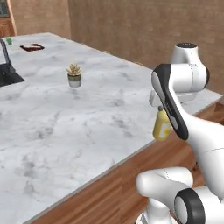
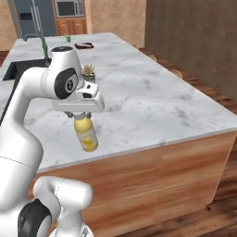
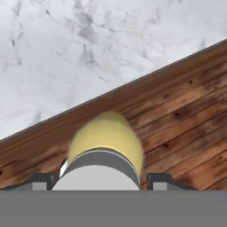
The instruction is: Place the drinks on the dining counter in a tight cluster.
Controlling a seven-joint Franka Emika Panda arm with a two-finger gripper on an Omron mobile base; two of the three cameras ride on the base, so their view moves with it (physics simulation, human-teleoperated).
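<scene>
Left base view: white arm rises from lower right, elbow folded, hand partly hidden behind the dark-trimmed forearm link. Yellow bottle [image 1: 162, 126] hangs under the hand, off the worktop, at its near wooden edge, roughly level with the marble rim. Fingers themselves hidden by the arm here. Marble worktop [image 1: 65, 127] runs wide to the left; small potted plant [image 1: 74, 75] stands on it well apart from the bottle; black sink [image 1: 8, 76] at the far left edge; a dark red flat item [image 1: 32, 47] and a small green thing [image 1: 8, 41] at the far end, too small to tell.

Right base view: arm comes up from lower left, hand pointing down. Fingers [image 2: 81, 115] pinch the yellow bottle [image 2: 86, 134] at its top; the bottle is tilted slightly and held in the air in front of the worktop's [image 2: 152, 97] near edge, seen against the marble just above the rim. Potted plant [image 2: 88, 71] behind the hand, sink [image 2: 18, 69] and faucet [image 2: 42, 46] left of it. Fridge and wooden cabinets in the background.

Hand view: looking down along the bottle [image 3: 106, 139], pale cap at the bottom, yellow body beyond it. Dark fingertips [image 3: 163, 181] sit either side of the cap, closed onto it. Below the bottle is wood, marble edge running diagonally just past it
</scene>
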